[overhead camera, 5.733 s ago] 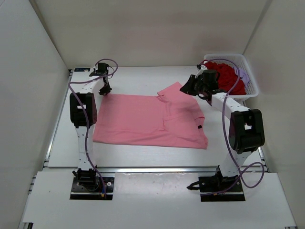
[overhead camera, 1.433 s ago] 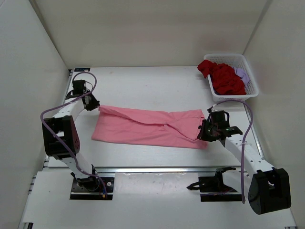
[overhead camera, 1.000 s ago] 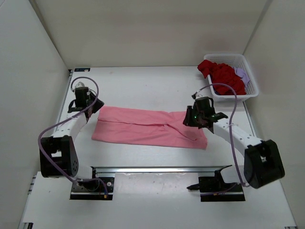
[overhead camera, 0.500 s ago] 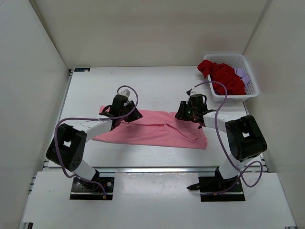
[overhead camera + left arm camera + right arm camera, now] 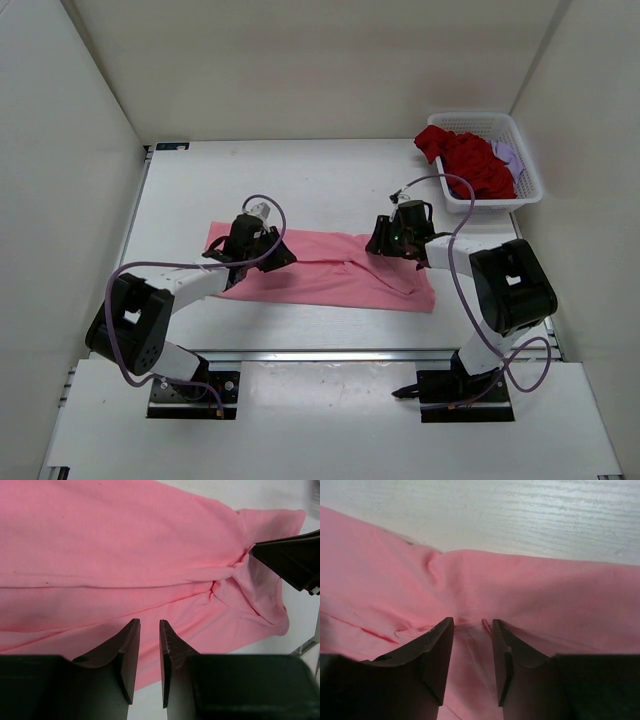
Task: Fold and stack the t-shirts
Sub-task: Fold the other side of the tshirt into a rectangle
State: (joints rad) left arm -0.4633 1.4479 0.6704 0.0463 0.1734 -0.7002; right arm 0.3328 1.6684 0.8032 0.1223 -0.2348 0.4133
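Note:
The pink t-shirt (image 5: 330, 275) lies on the table as a long strip folded lengthwise. My left gripper (image 5: 268, 252) hovers over its left part. In the left wrist view the shirt (image 5: 125, 545) fills the frame, and the left gripper (image 5: 149, 622) is open by a narrow gap with nothing in it. My right gripper (image 5: 383, 240) sits at the shirt's far edge, right of middle. In the right wrist view it (image 5: 472, 621) stands open over a puckered seam of the pink cloth (image 5: 520, 580), holding nothing. The dark red t-shirt (image 5: 475, 165) and the lavender one (image 5: 508, 155) lie in the basket.
A white mesh basket (image 5: 495, 205) stands at the back right corner. White walls close in the table on the left, back and right. A metal rail (image 5: 330, 353) runs along the near edge. The right gripper's dark body (image 5: 292, 560) shows in the left wrist view.
My left gripper swung from the shirt's left end to over its left part. My right gripper moved to the shirt's far edge and its jaws widened, releasing the cloth.

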